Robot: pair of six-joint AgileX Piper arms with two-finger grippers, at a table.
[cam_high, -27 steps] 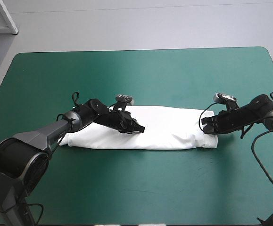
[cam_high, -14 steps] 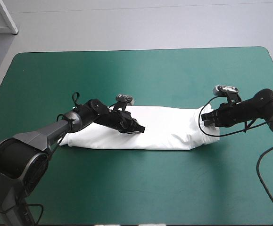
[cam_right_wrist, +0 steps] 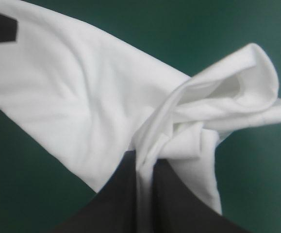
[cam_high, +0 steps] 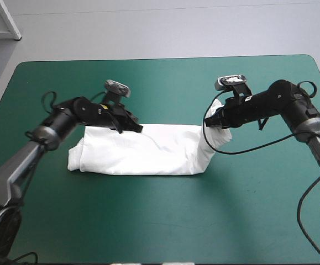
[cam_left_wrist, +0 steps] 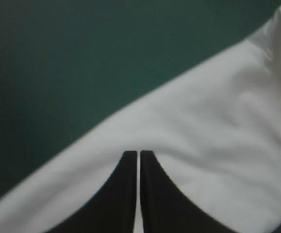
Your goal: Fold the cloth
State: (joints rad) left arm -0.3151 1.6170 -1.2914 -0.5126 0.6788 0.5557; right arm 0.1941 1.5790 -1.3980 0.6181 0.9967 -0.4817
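The soft white T-shirt [cam_high: 148,149] lies as a long creased band; the right gripper [cam_high: 212,122] pinches its bunched, lifted end, the left gripper [cam_high: 136,128] is shut above the far edge

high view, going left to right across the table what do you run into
left end effector at the T-shirt's far edge → T-shirt, a long folded band on the cover → right end effector, shut on the T-shirt's raised end
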